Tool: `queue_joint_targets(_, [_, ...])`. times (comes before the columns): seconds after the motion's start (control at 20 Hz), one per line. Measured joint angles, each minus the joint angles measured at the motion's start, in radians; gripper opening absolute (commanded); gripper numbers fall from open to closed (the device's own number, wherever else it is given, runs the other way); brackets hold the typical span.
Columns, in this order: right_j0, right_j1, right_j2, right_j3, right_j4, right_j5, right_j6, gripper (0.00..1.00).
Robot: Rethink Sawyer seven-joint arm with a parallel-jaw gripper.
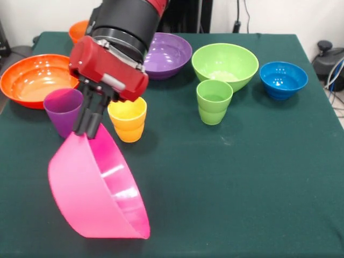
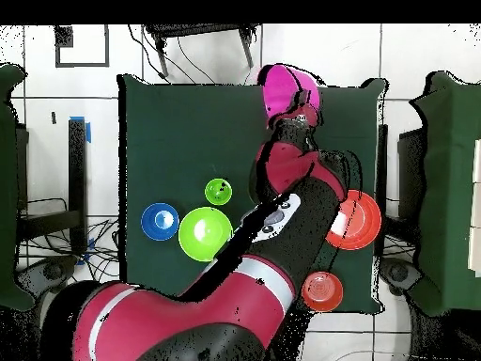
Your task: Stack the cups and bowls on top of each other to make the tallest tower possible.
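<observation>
The gripper is clamped on the rim of the pink bowl, tilted at the table's seven o'clock; it should finish the flip (rim flat) before releasing.

Glossy pink bowl. Large orange bowl, small orange bowl. Purple bowl, light green bowl, blue bowl. Cups: purple, yellow, light green. Dark green counter. Arm red and black, claw black.
</observation>
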Motion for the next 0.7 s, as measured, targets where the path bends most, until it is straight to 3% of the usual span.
queue_joint_targets(0.7, [0.000, 0.108, -0.147, -0.001, 0.148, -0.205, 0.000, 0.00])
